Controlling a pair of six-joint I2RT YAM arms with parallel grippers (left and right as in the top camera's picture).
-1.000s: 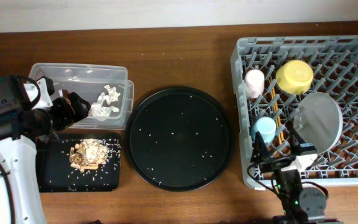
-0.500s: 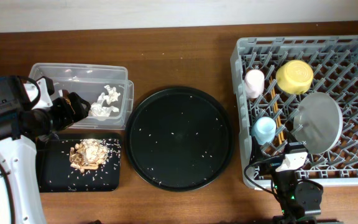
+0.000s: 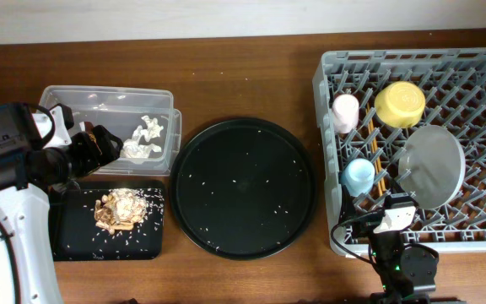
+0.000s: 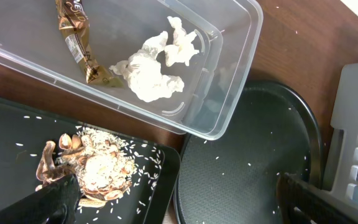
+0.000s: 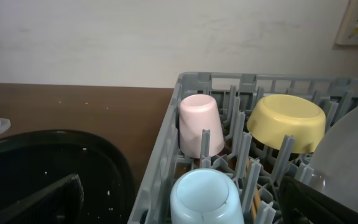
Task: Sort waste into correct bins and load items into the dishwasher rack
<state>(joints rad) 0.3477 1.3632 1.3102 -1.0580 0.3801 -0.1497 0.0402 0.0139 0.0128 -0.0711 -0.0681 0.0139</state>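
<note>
My left jaws stand wide apart with nothing between them, hanging near the worktop's (image 3: 251, 84) left edge over the seam where the two bins meet. My right jaws are likewise spread and empty, low at the front edge by the near left corner of the large square grey plastic rack (image 3: 412, 57).

The sorting looks finished to me. The clear rectangular plastic tub (image 4: 229, 62) holds the dry rubbish: crumpled white tissue paper (image 4: 157, 65), soft and lumpy, beside a glossy, twisted brown wrapper scrap (image 4: 79, 43). The shallow black rectangular tray (image 3: 83, 241) in front of it takes the wet waste, a heap of tan crumbly food scraps (image 3: 118, 209) with pale grains strewn around. The large round black tray (image 3: 247, 187) at the worktop's middle carries only scattered white flecks.

In the rack, the upright pegs do the holding. The small pink cup (image 3: 344, 112) and small blue cup (image 3: 359, 176) sit mouth down along the left wall, presumably so that they drain. The smooth yellow bowl (image 3: 400, 103) is tipped over near the back, and the pale grey round plate (image 3: 433, 166) leans on edge between pegs. The thin wooden chopsticks (image 3: 379, 169) lie low in the lattice between the blue cup and the plate.
</note>
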